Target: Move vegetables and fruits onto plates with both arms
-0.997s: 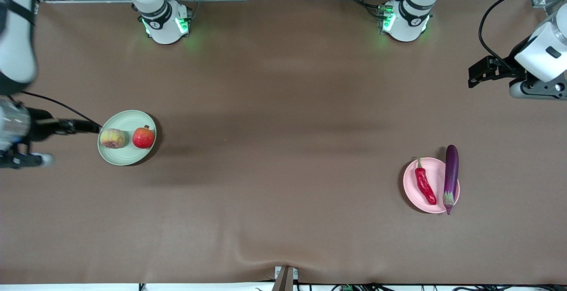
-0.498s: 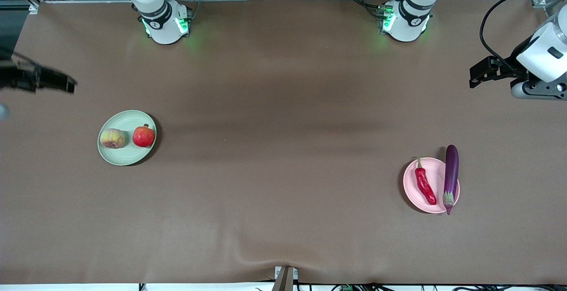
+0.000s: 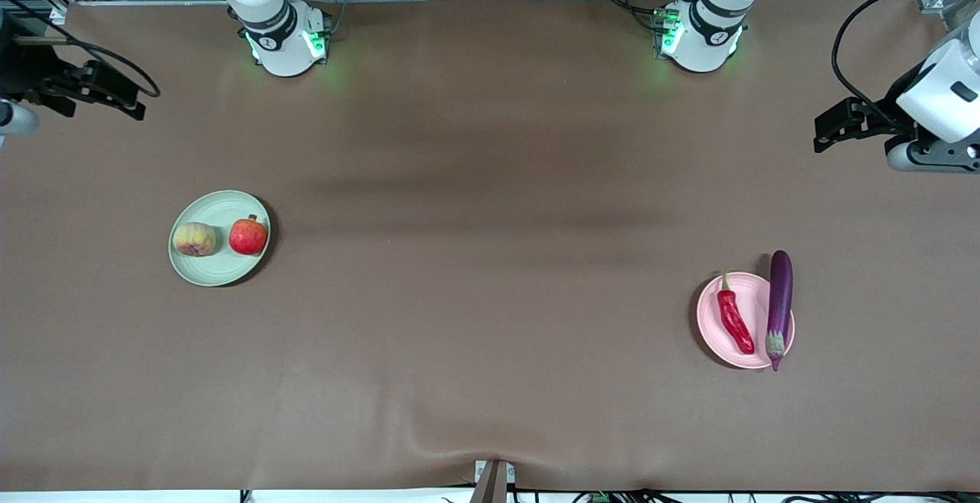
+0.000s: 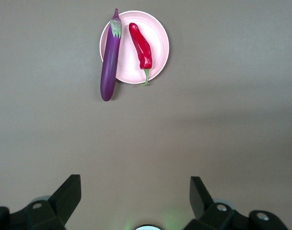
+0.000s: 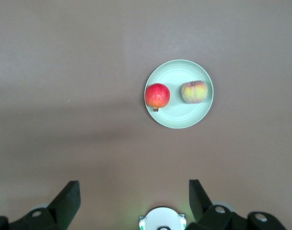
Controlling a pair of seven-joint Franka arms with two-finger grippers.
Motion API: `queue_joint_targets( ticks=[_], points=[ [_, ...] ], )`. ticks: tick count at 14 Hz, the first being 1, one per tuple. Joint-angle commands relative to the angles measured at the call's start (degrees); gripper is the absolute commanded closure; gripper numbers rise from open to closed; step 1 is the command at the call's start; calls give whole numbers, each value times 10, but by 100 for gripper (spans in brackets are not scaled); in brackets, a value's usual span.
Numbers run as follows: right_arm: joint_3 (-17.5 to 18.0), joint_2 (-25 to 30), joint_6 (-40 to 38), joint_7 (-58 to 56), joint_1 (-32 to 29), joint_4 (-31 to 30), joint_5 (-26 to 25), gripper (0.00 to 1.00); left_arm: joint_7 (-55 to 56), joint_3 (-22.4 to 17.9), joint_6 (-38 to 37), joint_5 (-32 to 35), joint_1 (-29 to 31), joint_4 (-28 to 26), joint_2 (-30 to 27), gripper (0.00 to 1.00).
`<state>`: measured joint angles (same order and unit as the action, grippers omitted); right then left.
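The right gripper (image 3: 115, 93) hangs high in the air over the bare table at the right arm's end, well apart from everything on the cloth. Its own wrist view shows the two black fingers (image 5: 69, 194) spread wide with nothing between them. The left gripper (image 3: 831, 124) hangs the same way over the bare table at the left arm's end, and its wrist view likewise shows the fingers (image 4: 69, 189) parted and empty.

Below the right gripper, nearer to the front camera, sits the pale green plate (image 3: 222, 269). On it lie the peach (image 3: 194, 239) and the pomegranate (image 3: 248, 236), side by side and just apart; the peach is toward the right arm's end of the table, and the pomegranate, with its small crown tip, sits by the rim toward the table's middle. The right wrist view looks straight down on the same plate (image 5: 177, 117) with the pomegranate (image 5: 157, 95) and peach (image 5: 194, 91) on it.

Toward the left arm's end, and a little nearer to the front camera, is the pale pink plate (image 3: 713, 327). The red chili pepper (image 3: 734, 321) lies fully on it, its green stem pointing toward the robots' bases. The eggplant (image 3: 779, 305) lies along the plate's rim on the side toward the left arm's end, overhanging it at both ends. The brown table cloth (image 3: 490, 258) spreads between the two plates.
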<state>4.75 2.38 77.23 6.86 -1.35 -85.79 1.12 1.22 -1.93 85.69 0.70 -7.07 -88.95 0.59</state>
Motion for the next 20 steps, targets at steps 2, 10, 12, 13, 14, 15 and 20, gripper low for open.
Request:
queue_joint_targets(
  ticks=[2, 10, 12, 13, 14, 15, 20],
  points=[
    [2, 40, 30, 7, 1, -54, -8, 0, 3, 1, -5, 15, 6, 4, -2, 0],
    [0, 36, 56, 8, 0, -43, 12, 0, 21, 8, -19, 21, 9, 4, -6, 0],
    [1, 35, 68, 8, 2, -43, 12, 0, 23, 39, -19, 3, 47, 5, -7, 0],
    [1, 35, 74, 8, 2, -43, 12, 0, 24, 63, -19, 2, 68, 4, -8, 0],
    [1, 35, 75, 7, 3, -43, 12, 0, 24, 72, -19, 1, 75, 4, -12, 0],
    [2, 35, 75, 8, 3, -44, 12, 0, 23, 71, -19, 1, 75, 4, -14, 0],
    [2, 35, 75, 8, 3, -44, 12, 0, 20, 69, -19, 2, 72, 4, -13, 0]
  ],
)
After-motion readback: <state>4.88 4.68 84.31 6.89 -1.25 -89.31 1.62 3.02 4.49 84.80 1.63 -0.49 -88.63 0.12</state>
